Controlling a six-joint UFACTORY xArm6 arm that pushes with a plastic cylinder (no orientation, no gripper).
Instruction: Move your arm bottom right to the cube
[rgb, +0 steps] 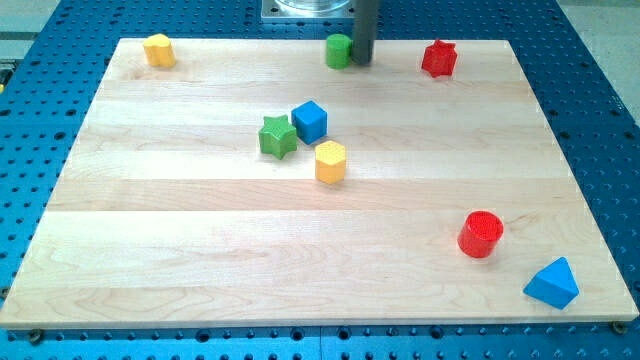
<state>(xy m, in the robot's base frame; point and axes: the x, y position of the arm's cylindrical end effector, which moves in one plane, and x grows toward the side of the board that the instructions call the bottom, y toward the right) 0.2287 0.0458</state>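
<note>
My tip (362, 62), bare rod, nothing to pinch, touching green block (339, 50). Blue cube (310, 121) below-left of tip, well apart. Cube looks light, hard, slidy; push flat side.

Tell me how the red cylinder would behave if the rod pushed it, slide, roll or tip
The red cylinder stands on its flat end on the board, so it would probably slide rather than roll. It looks squat, so tipping seems unlikely. Pushed off-centre, its round side may slip off my tip, now beside the green block.
</note>
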